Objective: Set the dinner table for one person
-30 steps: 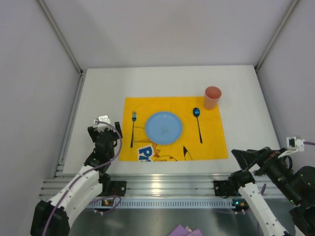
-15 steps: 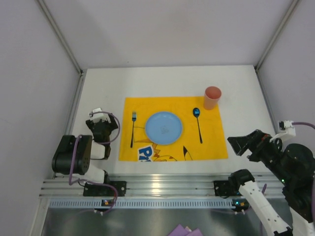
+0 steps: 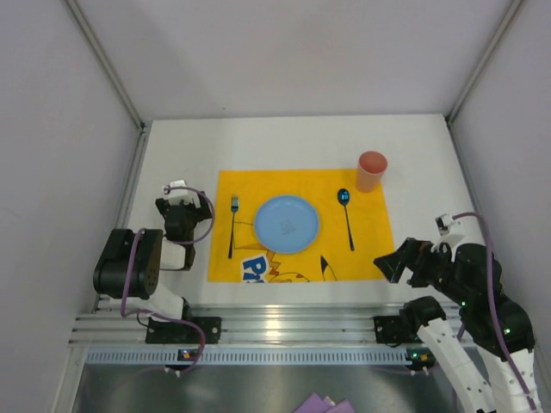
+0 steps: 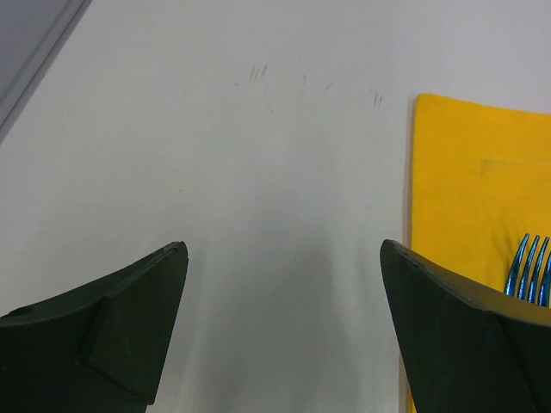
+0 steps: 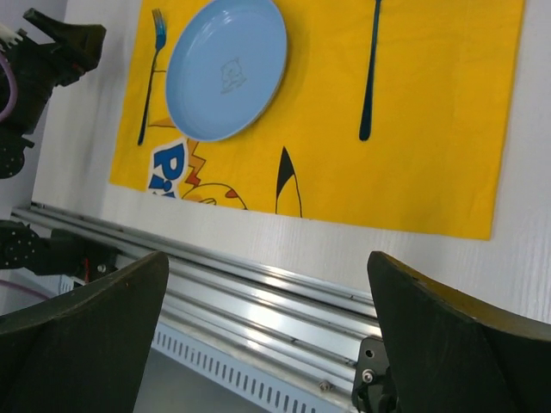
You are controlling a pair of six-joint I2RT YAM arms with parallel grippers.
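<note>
The white dinner table carries a yellow cartoon-print cloth. On the cloth lie a blue plate, a blue fork to its left, a blue spoon to its right and a pink cup at the far right corner. My left gripper is open and empty over bare table left of the fork. My right gripper is open and empty above the table's near right edge. The right wrist view shows the plate, fork and spoon.
Metal rails run along the near edge of the table, also in the right wrist view. Grey walls and frame posts enclose the table on three sides. A purple item lies below the rails.
My left gripper has edged toward the far side beside the fork. My right arm has swung left and its gripper now sits by the cloth's near right corner. The tableware has not moved.
</note>
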